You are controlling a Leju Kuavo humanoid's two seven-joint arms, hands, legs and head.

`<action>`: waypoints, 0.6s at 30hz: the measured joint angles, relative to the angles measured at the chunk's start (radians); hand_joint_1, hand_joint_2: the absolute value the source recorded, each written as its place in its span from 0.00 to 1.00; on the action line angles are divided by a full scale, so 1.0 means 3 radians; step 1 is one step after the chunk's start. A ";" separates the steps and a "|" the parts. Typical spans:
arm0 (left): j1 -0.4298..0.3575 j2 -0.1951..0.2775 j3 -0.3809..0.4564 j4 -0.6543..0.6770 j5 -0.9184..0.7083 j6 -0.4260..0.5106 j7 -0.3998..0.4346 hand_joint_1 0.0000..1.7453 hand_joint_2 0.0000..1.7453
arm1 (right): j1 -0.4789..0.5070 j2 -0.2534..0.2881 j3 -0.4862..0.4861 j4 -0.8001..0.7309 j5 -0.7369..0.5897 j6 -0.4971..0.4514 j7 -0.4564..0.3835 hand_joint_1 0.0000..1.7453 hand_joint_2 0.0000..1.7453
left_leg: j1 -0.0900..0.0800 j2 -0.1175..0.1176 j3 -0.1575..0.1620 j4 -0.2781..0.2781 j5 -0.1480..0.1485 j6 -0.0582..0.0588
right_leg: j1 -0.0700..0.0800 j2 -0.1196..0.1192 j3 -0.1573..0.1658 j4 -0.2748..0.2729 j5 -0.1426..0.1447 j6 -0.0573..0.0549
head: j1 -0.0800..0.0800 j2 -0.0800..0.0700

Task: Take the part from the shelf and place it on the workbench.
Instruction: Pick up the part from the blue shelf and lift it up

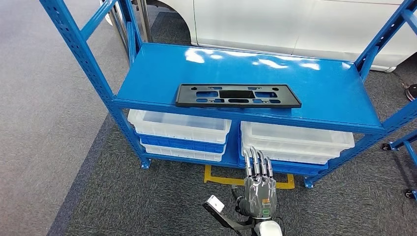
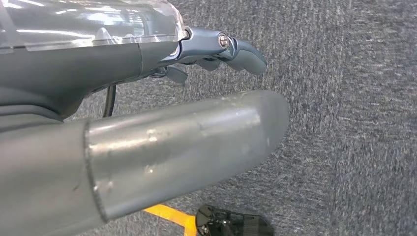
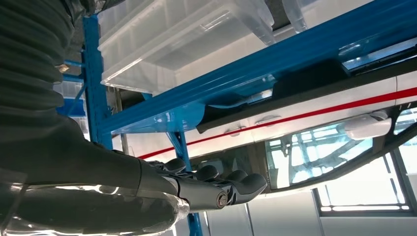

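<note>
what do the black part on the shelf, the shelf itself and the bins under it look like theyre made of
The black part: probably moulded plastic, matte, thin and flat with clean cut-out slots. The shelf: likely painted steel, glossy blue, with bright ceiling reflections on the deck and rows of punched holes in the uprights. The bins: translucent whitish plastic, stacked with blue trays between them.

The right hand (image 1: 259,189) is raised in front of the body, its fingers (image 1: 256,162) stretched out straight, close together, holding nothing. The left hand (image 2: 147,123) points downward, its fingers (image 2: 231,49) slightly bent, also holding nothing.
</note>
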 joint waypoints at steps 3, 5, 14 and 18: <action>0.0000 0.0001 0.0000 0.0000 -0.0001 0.0000 0.0000 0.00 0.00 | 0.0000 0.0000 0.0000 0.0000 0.0000 0.0000 -0.0001 0.00 1.00 | -0.0001 -0.0002 0.0008 0.0000 -0.0005 -0.0002 | 0.0000 0.0000 0.0054 -0.0119 0.0080 -0.0007 | 0.0000 0.0000; -0.0002 -0.0001 0.0002 0.0000 -0.0009 -0.0001 0.0002 0.00 0.00 | -0.0002 0.0001 -0.0004 -0.0001 0.0000 0.0000 -0.0002 0.00 1.00 | -0.0006 -0.0008 0.0026 0.0005 -0.0024 -0.0021 | 0.0013 0.0000 0.0228 -0.0500 0.0271 -0.0040 | -0.0001 0.0000; 0.0000 0.0006 0.0031 0.0001 -0.0056 -0.0014 0.0022 0.00 0.00 | -0.0005 0.0031 -0.0050 -0.0001 -0.0010 -0.0001 -0.0032 0.00 1.00 | 0.0020 0.0003 -0.0358 0.0705 -0.0211 -0.0207 | 0.0009 -0.0003 0.0509 -0.0949 0.0338 -0.0171 | -0.0003 0.0000; -0.0006 0.0005 0.0041 0.0002 -0.0057 -0.0019 0.0023 0.00 0.00 | -0.0006 0.0031 -0.0055 -0.0001 -0.0010 -0.0002 -0.0036 0.00 1.00 | 0.0011 0.0007 -0.0090 0.0084 0.0035 -0.0162 | 0.0023 0.0002 0.0538 -0.0924 0.0283 -0.0111 | -0.0002 0.0000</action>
